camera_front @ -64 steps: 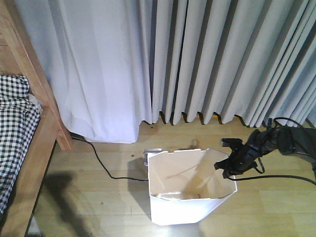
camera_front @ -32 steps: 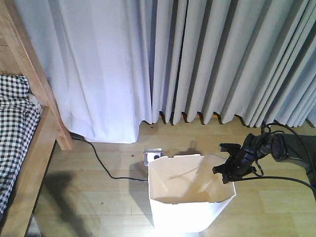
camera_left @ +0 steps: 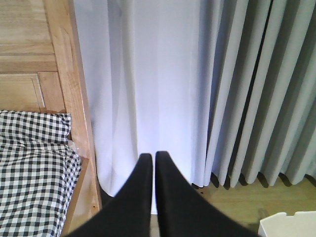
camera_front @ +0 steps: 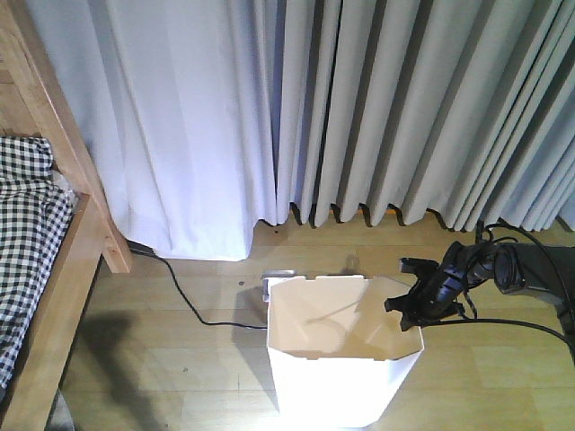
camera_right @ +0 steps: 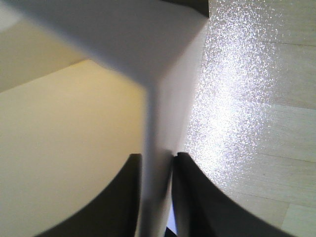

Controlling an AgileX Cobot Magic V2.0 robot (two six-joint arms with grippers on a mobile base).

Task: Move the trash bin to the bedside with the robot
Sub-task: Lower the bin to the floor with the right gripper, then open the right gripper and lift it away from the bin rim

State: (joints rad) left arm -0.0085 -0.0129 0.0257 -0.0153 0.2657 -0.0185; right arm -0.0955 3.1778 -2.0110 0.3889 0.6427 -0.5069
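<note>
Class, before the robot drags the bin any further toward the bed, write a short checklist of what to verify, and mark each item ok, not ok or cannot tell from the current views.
1. Right end effector clamped on the trash bin rim, one finger inside and one outside: ok.
2. Bin upright on the floor: ok.
3. Black cable on the floor between the bin and the bedside, clear of the path: not ok.
4. White power strip behind the bin, clear of it: cannot tell.
5. Left end effector shut and holding nothing: ok.
6. Bin reached the bedside: not ok.
</note>
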